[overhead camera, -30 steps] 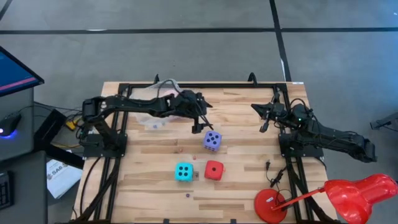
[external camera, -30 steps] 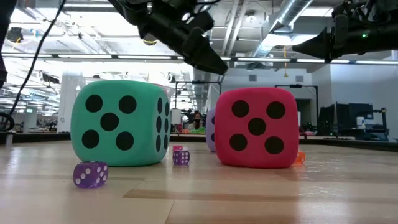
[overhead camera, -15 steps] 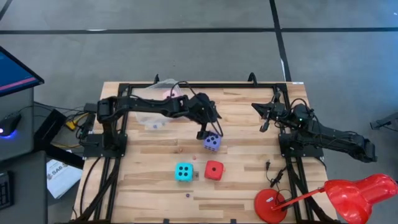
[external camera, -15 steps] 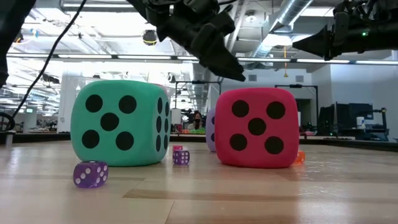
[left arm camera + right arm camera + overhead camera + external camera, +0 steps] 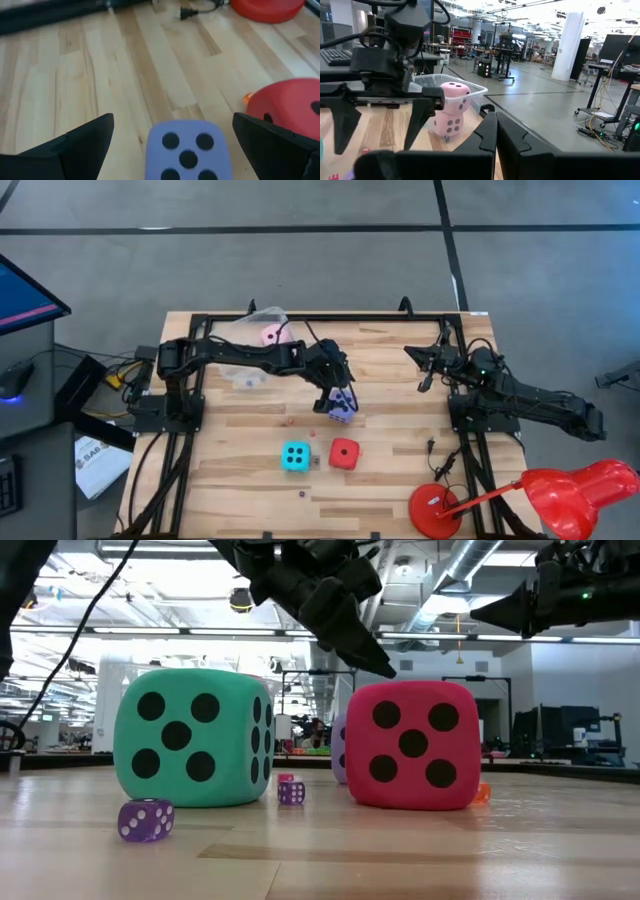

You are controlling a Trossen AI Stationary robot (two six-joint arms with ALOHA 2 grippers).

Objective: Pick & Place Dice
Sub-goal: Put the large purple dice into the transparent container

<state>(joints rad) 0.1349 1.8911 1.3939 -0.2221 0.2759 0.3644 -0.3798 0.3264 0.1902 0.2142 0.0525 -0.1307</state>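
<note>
A violet-blue die (image 5: pixel 343 410) rests on the wooden table near its middle. My left gripper (image 5: pixel 336 394) hangs open just above it and slants down. In the left wrist view its fingers stand to either side of the die (image 5: pixel 187 150), clear of it. The cyan die (image 5: pixel 295 456) and the red die (image 5: pixel 344 452) sit side by side nearer the front edge. Two pale pink dice (image 5: pixel 451 107) lie in the clear tub (image 5: pixel 262 330) at the far left. My right gripper (image 5: pixel 421 361) waits shut at the far right, holding nothing.
A red desk lamp stands with its base (image 5: pixel 435 510) at the near right corner. Small purple dice (image 5: pixel 146 820) (image 5: pixel 291 792) and a small orange piece (image 5: pixel 481 793) lie among the big dice. Black frame rails (image 5: pixel 300 318) run along the table's far edge.
My left gripper has moved from beside the tub toward the table's right and near edges. It has sunk a little, tipped further down, and now stands over the violet-blue die, still open. No die has moved.
</note>
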